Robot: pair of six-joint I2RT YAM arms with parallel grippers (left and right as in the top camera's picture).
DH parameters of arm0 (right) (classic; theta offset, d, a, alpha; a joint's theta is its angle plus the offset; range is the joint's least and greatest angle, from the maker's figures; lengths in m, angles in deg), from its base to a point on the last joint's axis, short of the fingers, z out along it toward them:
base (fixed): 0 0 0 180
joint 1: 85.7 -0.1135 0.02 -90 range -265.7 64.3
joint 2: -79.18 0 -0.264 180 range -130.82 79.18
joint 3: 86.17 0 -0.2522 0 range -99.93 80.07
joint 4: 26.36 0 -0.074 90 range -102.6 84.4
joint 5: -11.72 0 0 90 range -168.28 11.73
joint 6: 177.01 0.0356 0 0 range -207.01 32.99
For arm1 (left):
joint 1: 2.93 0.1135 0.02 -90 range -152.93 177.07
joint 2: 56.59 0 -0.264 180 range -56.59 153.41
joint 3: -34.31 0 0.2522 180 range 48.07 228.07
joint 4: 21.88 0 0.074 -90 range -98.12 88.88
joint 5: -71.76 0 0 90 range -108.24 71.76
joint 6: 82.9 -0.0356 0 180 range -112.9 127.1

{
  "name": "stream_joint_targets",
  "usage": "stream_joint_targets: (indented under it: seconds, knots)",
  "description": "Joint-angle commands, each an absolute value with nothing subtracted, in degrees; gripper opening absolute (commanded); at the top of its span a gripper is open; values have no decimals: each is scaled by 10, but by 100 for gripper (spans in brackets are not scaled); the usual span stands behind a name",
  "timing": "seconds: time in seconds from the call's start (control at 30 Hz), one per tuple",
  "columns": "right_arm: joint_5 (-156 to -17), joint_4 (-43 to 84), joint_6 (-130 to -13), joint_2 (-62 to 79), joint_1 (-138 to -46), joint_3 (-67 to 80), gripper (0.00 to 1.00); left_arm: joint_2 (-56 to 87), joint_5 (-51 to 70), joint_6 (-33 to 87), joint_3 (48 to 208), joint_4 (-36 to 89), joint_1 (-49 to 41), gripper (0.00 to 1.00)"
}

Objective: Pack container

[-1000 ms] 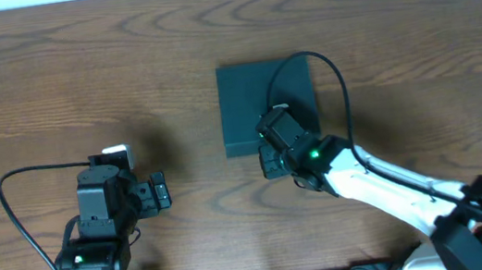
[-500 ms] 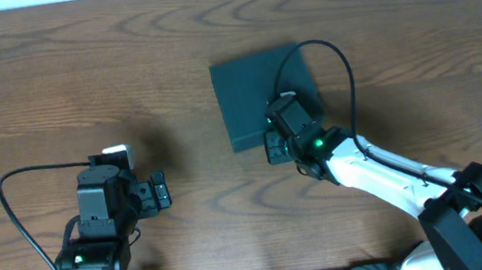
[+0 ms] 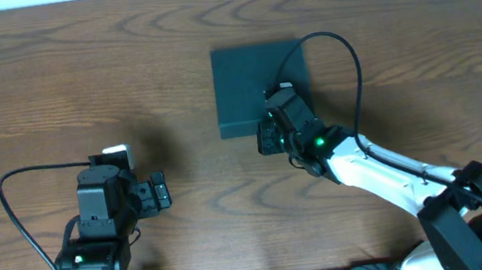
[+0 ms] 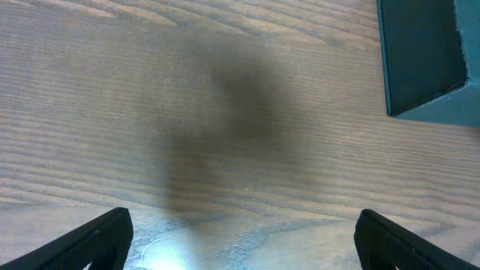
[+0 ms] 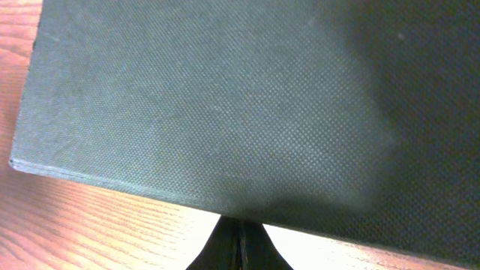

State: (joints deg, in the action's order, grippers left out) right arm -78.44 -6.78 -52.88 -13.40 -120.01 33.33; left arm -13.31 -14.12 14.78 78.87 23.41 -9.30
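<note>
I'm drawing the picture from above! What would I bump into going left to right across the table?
black cable → left pincer, wide open → dark teal container → right arm's black elbow

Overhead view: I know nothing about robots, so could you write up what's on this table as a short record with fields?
Surface: wooden table
Container: dark teal box, lying flat, lid down
Left gripper: open, over bare wood, holding nothing
Right gripper: shut, tips at the box edge nearest the robot, holding nothing
</note>
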Motion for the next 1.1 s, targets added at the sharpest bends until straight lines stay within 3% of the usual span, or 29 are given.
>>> stream_joint_targets:
  seconds: [0.0,0.3,0.53,0.7,0.97,1.0,1.03,1.07]
  knots:
    - [-772,-70,-524,-143,-1195,334,1,-135,-143,144,785,234,-89,95]
    - [-790,-61,-556,-90,-1224,332,1,-135,-143,144,785,234,-89,95]
    - [-792,-58,-665,5,-1209,332,1,-135,-143,144,785,234,-89,95]
    - [-826,-59,-798,86,-1145,332,1,-135,-143,144,785,234,-89,95]
    - [-1098,-23,-869,209,-972,345,2,-135,-143,144,785,234,-89,95]
    - [-1095,-50,-869,226,-959,359,20,-135,-143,144,785,234,-89,95]
    - [-1095,-78,-866,239,-952,374,32,-135,-143,144,785,234,-89,95]
    - [-1091,-115,-856,255,-947,393,57,-135,-143,144,785,234,-89,95]
